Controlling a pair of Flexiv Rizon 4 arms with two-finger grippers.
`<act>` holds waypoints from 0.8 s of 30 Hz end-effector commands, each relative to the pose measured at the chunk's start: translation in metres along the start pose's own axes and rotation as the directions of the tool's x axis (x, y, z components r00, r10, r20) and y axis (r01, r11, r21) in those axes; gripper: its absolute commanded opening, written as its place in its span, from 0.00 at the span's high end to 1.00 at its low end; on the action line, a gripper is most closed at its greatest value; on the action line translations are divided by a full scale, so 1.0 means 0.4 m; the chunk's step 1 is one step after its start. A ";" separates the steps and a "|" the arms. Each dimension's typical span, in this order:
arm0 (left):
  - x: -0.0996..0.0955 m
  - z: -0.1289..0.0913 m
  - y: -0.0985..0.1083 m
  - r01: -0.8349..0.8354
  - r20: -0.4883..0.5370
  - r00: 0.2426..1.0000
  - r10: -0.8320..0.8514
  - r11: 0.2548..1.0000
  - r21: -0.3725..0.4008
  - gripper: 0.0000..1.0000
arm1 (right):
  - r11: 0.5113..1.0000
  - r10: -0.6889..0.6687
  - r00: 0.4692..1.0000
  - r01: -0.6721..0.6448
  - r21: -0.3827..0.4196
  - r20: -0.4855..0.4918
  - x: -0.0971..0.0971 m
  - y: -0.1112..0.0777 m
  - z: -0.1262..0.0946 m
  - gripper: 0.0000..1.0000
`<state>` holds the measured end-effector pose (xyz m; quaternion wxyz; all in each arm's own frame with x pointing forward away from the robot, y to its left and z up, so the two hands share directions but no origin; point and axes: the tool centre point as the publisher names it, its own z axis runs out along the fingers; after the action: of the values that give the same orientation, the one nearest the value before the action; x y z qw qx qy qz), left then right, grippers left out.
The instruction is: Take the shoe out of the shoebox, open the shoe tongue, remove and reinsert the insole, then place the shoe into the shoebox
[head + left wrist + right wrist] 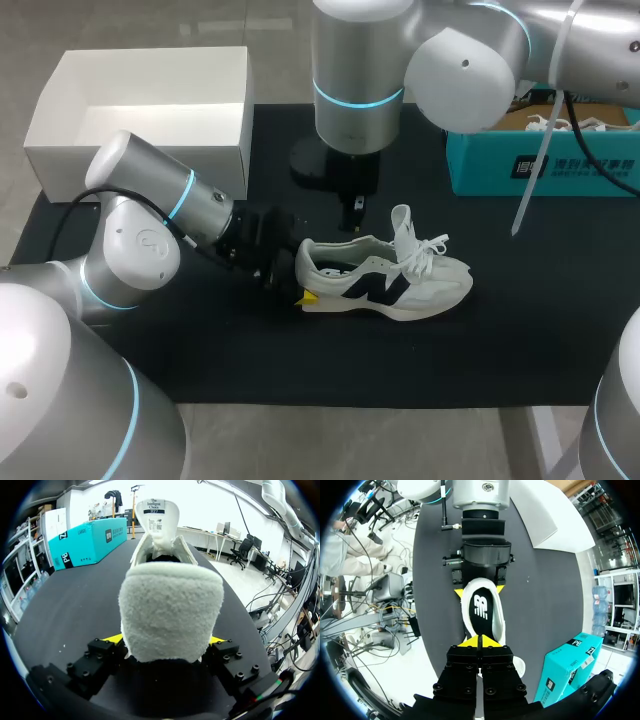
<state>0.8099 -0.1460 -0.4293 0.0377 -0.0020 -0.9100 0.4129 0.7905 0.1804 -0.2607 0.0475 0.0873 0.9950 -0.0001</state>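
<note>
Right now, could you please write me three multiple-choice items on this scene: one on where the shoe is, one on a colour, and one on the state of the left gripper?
1. Where is the shoe?
A. inside a box
B. on the black mat
C. held up in the air

2. What colour is the logo on the shoe's side?
A. dark navy
B. red
C. green

3. How does the left gripper stand?
A. open, clear of the shoe
B. shut on a lace
C. shut on the shoe's heel

Answers:
1. B: the head view shows the shoe resting sole-down on the mat.
2. A: the logo is navy against the white upper.
3. C: both fingers press the heel from two sides.
</note>
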 end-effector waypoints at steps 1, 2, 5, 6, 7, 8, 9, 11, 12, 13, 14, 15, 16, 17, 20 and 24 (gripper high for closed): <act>0.001 -0.002 0.002 0.000 0.000 1.000 0.000 1.000 0.001 1.00 | 1.000 0.009 1.000 -0.009 -0.015 0.021 -0.012 -0.005 0.049 1.00; 0.001 -0.002 0.002 0.000 0.000 1.000 0.000 1.000 0.001 1.00 | 0.999 0.016 0.999 -0.015 -0.040 0.030 -0.016 -0.006 0.062 1.00; 0.001 -0.002 0.002 0.000 0.000 1.000 0.000 1.000 0.001 1.00 | 0.998 0.019 1.000 -0.017 -0.061 0.021 -0.022 -0.006 0.111 1.00; 0.001 -0.002 0.002 0.000 0.000 1.000 0.000 1.000 0.001 1.00 | 0.999 0.011 1.000 -0.010 -0.050 0.026 -0.022 -0.004 0.125 1.00; 0.001 -0.002 0.002 0.000 0.000 1.000 0.000 1.000 0.001 1.00 | 0.999 0.008 1.000 -0.007 -0.047 0.015 -0.020 -0.001 0.138 1.00; 0.001 -0.002 0.002 0.000 0.000 1.000 0.000 1.000 0.001 1.00 | 0.998 0.001 1.000 0.000 -0.056 0.008 -0.019 0.001 0.149 1.00; 0.001 -0.002 0.002 0.000 0.000 1.000 0.000 1.000 0.001 1.00 | 0.999 -0.001 1.000 0.001 -0.050 0.005 -0.018 0.001 0.155 1.00; 0.001 -0.002 0.002 0.000 0.000 1.000 0.000 1.000 0.001 1.00 | 0.999 -0.003 1.000 0.003 -0.046 0.002 -0.017 -0.002 0.171 1.00; 0.001 -0.002 0.002 0.000 0.000 1.000 0.000 1.000 0.001 1.00 | 0.999 -0.005 1.000 0.005 -0.047 0.001 -0.019 -0.004 0.180 1.00; 0.001 -0.002 0.002 0.000 0.000 1.000 0.000 1.000 0.001 1.00 | 0.999 -0.007 1.000 0.007 -0.043 -0.005 -0.021 -0.007 0.189 1.00; 0.001 -0.002 0.002 0.000 0.000 1.000 0.000 1.000 0.001 1.00 | 0.999 -0.006 1.000 0.006 -0.042 -0.007 -0.024 -0.010 0.195 1.00; 0.001 -0.002 0.002 0.000 0.000 1.000 0.000 1.000 0.001 1.00 | 0.999 -0.010 1.000 0.010 -0.039 -0.008 -0.026 -0.011 0.196 1.00; 0.001 -0.002 0.002 0.000 0.000 1.000 0.000 1.000 0.001 1.00 | 0.999 -0.015 1.000 0.015 -0.030 -0.002 -0.030 -0.013 0.199 1.00; 0.001 -0.002 0.002 0.000 0.000 1.000 0.000 1.000 0.001 1.00 | 0.999 -0.015 1.000 0.015 -0.029 -0.002 -0.033 -0.014 0.200 1.00; 0.001 -0.002 0.002 0.000 0.000 1.000 0.000 1.000 0.001 1.00 | 0.999 -0.031 1.000 0.031 -0.018 0.004 -0.048 -0.023 0.214 1.00; 0.001 -0.002 0.002 0.000 0.000 1.000 0.000 1.000 0.001 1.00 | 0.999 -0.046 0.999 0.046 0.006 0.009 -0.065 -0.043 0.237 1.00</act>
<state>0.8098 -0.1460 -0.4293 0.0377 -0.0020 -0.9100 0.4130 0.8178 0.1588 -0.3465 0.0550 0.0654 0.9963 -0.0025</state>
